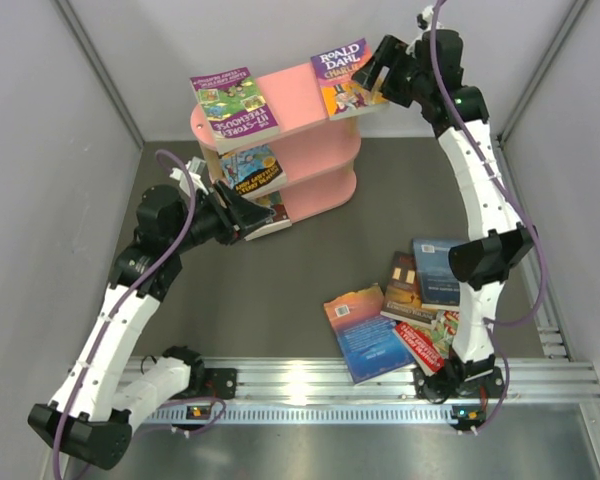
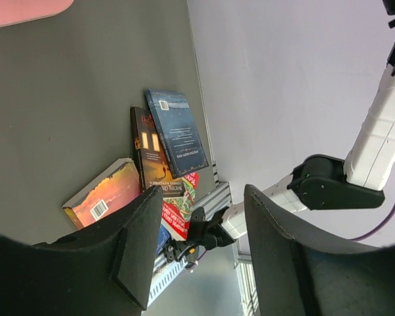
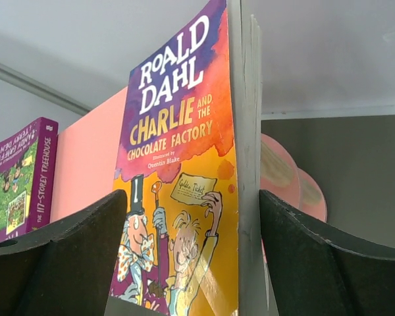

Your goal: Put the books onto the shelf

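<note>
left arm (image 1: 115,330): white links, black joints | right arm (image 1: 472,175): same colours | purple cable (image 1: 434,50) loops along each | fingers (image 3: 59,257): broad black wedges | bases (image 1: 185,378): black, 7 and 5 o'clock

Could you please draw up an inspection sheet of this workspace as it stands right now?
Surface: dark grey tabletop, no spills seen.
Job's things: pink three-tier shelf holds purple-and-yellow Roald Dahl paperback and green-and-purple Treehouse paperback on top, more below; loose pile of paperbacks lies by the right arm's base.
Clutter: nothing seen.
Grippers: left claw open, empty; right claw straddles the Dahl paperback, grip unclear.
Cables: purple cable along each arm.
Surroundings: pale grey walls; aluminium rail.
</note>
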`<state>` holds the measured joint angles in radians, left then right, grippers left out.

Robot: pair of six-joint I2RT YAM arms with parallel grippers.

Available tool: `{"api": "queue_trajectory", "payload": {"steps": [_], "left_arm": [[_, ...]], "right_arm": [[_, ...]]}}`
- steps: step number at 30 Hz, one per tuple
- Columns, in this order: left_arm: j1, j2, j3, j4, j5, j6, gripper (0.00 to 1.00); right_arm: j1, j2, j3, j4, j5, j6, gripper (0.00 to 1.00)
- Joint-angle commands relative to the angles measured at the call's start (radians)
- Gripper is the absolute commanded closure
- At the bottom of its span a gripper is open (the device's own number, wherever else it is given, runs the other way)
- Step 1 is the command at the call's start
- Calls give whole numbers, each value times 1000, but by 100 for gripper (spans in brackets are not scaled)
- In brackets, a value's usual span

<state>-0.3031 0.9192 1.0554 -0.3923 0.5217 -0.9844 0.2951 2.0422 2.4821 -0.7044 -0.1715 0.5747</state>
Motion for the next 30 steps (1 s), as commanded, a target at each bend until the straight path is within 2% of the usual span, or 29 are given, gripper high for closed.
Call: {"api": "queue_trajectory", "payload": {"steps": [1, 10, 14, 21, 24, 26, 28, 30], "left_arm": [[-4, -28, -8, -2, -9, 10, 43], [-4, -54, 0, -52, -9, 21, 44], [-4, -75, -9, -69, -11, 24, 44], [-4, -85, -5, -91, -2, 36, 44], [-4, -91, -12, -95, -3, 38, 44], [-4, -97, -21, -94, 0, 36, 44], [-4, -100, -25, -97, 0, 38, 44], [-4, -99, -23, -109, -2, 43, 44]], "right_arm": [[39, -65, 31, 5, 73, -59, 21], [87, -37, 41, 19, 138, -64, 18], [84, -71, 32, 19, 217, -90, 12], [36, -197, -129, 126, 314, -36, 11], [16, -220, -172, 206, 311, -3, 28], [16, -206, -173, 250, 310, 4, 61], [15, -177, -164, 276, 311, 14, 86], [13, -136, -147, 301, 308, 34, 91]]}}
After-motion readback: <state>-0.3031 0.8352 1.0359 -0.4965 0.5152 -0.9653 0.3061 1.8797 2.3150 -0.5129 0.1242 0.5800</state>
